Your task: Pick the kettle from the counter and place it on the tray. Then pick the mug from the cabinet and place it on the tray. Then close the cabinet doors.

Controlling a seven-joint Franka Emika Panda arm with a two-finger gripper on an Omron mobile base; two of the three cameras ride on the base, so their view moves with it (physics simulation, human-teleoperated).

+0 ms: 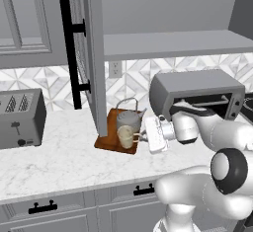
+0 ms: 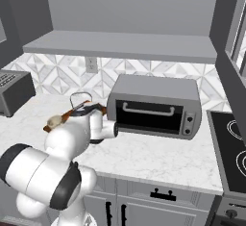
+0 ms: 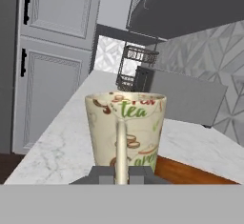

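My gripper (image 1: 139, 137) is shut on the side handle of the cream mug (image 1: 125, 136), which stays upright over the front part of the reddish-brown tray (image 1: 105, 141). I cannot tell whether the mug's base touches the tray. In the hand view the mug (image 3: 125, 127) with "tea" print stands right before the gripper (image 3: 121, 173), with the tray (image 3: 190, 172) behind it. The grey kettle (image 1: 129, 116) stands on the tray just behind the mug. The cabinet door (image 1: 92, 53) with its black bar handle hangs open above the tray's left end. The cabinet (image 1: 173, 42) shelf is bare.
A toaster oven (image 1: 197, 95) sits on the counter (image 1: 59, 162) right of the tray, close behind my wrist. A toaster (image 1: 20, 120) stands to the left. The stove (image 2: 230, 145) lies far right under the other open cabinet door (image 2: 234, 52).
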